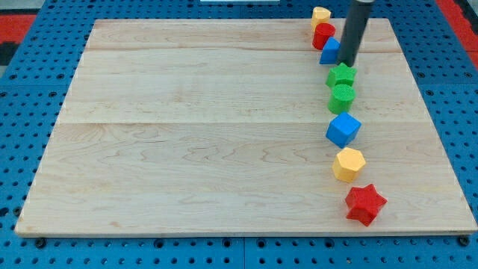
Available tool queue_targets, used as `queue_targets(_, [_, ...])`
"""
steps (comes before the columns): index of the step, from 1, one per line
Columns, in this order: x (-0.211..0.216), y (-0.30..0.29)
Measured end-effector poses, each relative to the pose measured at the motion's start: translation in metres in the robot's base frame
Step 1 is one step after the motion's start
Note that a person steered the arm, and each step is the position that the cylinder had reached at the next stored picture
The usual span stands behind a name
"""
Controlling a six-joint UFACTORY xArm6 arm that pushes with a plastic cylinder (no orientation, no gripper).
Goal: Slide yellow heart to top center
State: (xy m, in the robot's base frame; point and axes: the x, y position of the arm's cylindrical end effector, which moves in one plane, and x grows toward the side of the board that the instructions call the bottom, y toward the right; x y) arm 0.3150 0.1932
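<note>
Our straight dark rod comes down from the view's top edge at the right, and my tip (346, 63) sits on the pale wooden board (202, 127), pressed in just beside the blue block (330, 51) and directly above the green star block (341, 75); whether it actually touches either one we cannot tell. No jaws or fingers on this rod, so nothing is clenched or grasped, it only pushes. The blue block's shape is triangular, with the rod beside it. Right above the blue block, touching it, sits the red block (323, 34), rounded, a cylinder. Above that, touching the red one, is the yellow heart (320, 14), small, pale yellow, glossy, at the board's top edge and well right of centre; only its upper part shows clearly, the heart lobes are hard to read at this size. So red and blue blocks sit between our tip and the yellow heart. Going down the view from the tip: green star block, then a green round ribbed cylinder block (341, 98) touching it, then a blue cube (343, 129) just below, then a yellow hexagonal block (348, 164), then a red star block (364, 203) near the board's bottom right corner. All eight blocks form one loose column down the right side. The board lies on a blue perforated pegboard table (30, 90), with red panels (15, 16) at the top corners.
</note>
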Motion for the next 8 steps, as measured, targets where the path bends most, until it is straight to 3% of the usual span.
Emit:
queue_targets(1, [-0.018, 0.047])
queue_targets(3, [-0.102, 0.046])
queue_targets(5, [-0.124, 0.037])
queue_targets(6, [-0.123, 0.0])
queue_targets(8, [-0.09, -0.149])
